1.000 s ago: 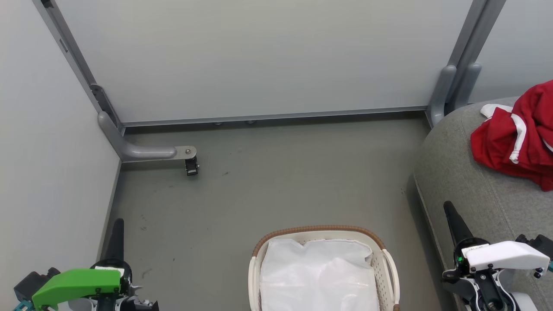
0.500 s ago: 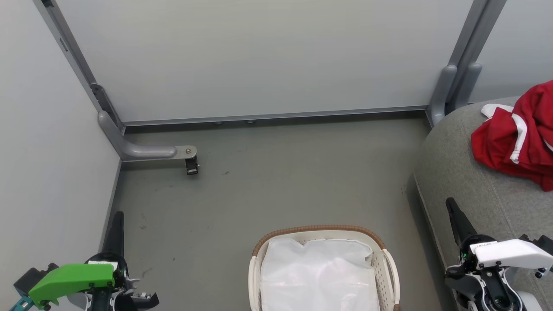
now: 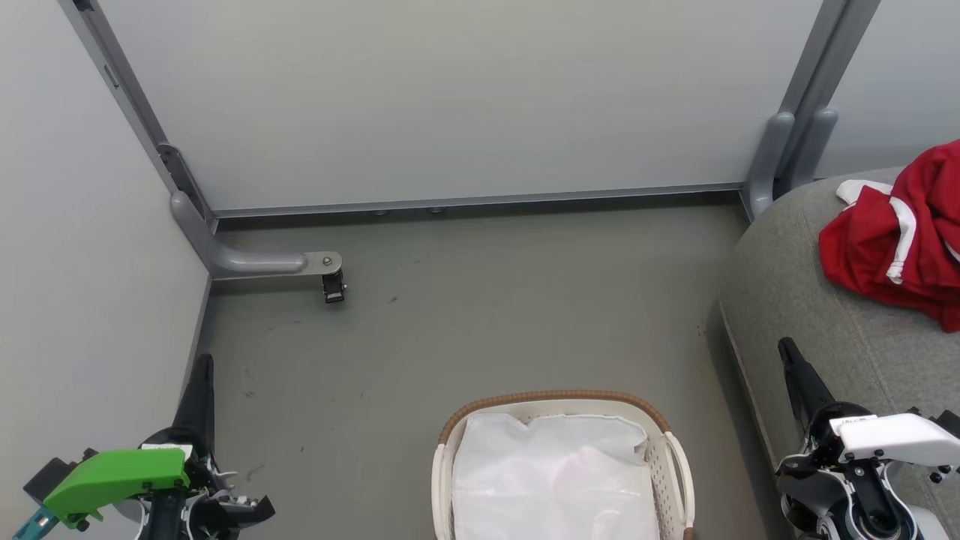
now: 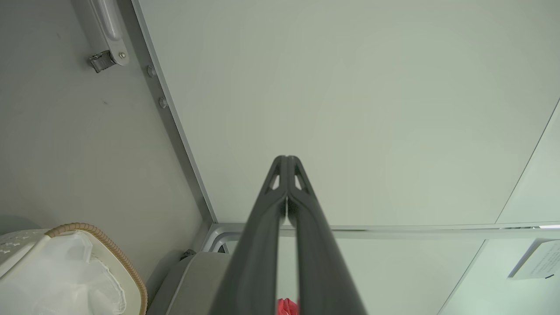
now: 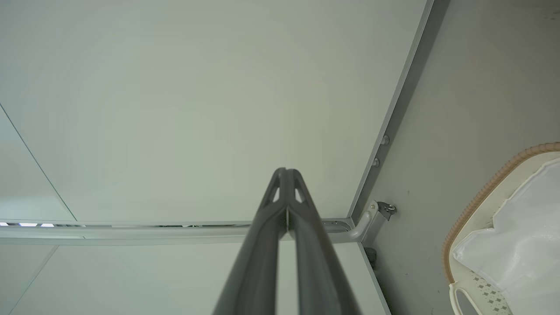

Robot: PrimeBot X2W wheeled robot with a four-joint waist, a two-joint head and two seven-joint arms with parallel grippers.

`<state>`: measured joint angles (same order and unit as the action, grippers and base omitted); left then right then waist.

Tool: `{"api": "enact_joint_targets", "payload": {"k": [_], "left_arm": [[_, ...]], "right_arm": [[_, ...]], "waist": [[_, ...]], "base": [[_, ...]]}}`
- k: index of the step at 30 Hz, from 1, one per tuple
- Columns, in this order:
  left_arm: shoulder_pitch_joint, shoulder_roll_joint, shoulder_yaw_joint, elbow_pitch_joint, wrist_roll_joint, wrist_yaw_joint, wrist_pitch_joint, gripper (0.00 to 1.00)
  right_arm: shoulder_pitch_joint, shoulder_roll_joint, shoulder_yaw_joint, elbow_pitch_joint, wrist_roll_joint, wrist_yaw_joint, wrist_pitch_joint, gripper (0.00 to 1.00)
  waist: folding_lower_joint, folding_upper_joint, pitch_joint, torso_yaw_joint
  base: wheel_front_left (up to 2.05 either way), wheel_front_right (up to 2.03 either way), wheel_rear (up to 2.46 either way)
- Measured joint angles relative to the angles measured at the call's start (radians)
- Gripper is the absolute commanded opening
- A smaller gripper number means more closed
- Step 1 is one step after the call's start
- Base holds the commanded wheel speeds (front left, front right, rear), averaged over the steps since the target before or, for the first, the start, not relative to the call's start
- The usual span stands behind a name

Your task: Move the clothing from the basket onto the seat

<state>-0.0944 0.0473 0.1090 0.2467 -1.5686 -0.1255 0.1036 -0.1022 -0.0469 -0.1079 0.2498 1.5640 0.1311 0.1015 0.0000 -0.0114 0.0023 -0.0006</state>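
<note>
At the right edge of the head view, the clothing [image 3: 892,247] lies bunched on the seat [image 3: 795,300], red w/ white trim, running off frame, so its long axis can't be told. The basket [image 3: 555,396] sits centre-near on the floor [image 3: 465,315], w/ just the white liner [image 3: 551,480] inside; its near end is cut off. The right gripper [image 3: 789,352] hangs over the seat's near-left edge, jaws pressed together, nothing in them. The clothing lies far and right of it, well apart. The left gripper [image 3: 202,367] is at near left by the wall, also closed and empty, so the right arm is by far the nearer one.

Left wrist view: left gripper [image 4: 286,159] tips meet, no gap, points at the wall panel [image 4: 350,109]. Basket [image 4: 109,249] rim and liner [image 4: 65,280] at lower left, a red sliver of clothing [image 4: 286,306] behind the fingers.

Right wrist view: right gripper [image 5: 286,171] closed tip to tip, holding nothing. Basket [image 5: 481,192] and liner [image 5: 516,245] at lower right, no red on what shows.

Judgement: task not done yet; the clothing is still to pick.
</note>
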Motion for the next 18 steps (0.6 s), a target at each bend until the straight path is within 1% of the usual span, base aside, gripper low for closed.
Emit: {"api": "enact_joint_targets", "payload": {"k": [7, 18], "left_arm": [[-0.009, 0.0, 0.004, 0.0, -0.042, -0.002, 0.01, 0.0], [-0.01, 0.0, 0.005, 0.0, -0.043, -0.003, 0.01, 0.0]], "right_arm": [[-0.001, 0.0, -0.006, -0.003, 0.046, 0.0, 0.013, 0.0], [-0.002, 0.0, -0.006, -0.004, 0.047, 0.0, 0.013, 0.0]], "waist": [[0.0, 0.0, 0.001, 0.001], [0.0, 0.0, 0.001, 0.001]], "base": [[0.0, 0.0, 0.0], [0.0, 0.0, 0.0]]}}
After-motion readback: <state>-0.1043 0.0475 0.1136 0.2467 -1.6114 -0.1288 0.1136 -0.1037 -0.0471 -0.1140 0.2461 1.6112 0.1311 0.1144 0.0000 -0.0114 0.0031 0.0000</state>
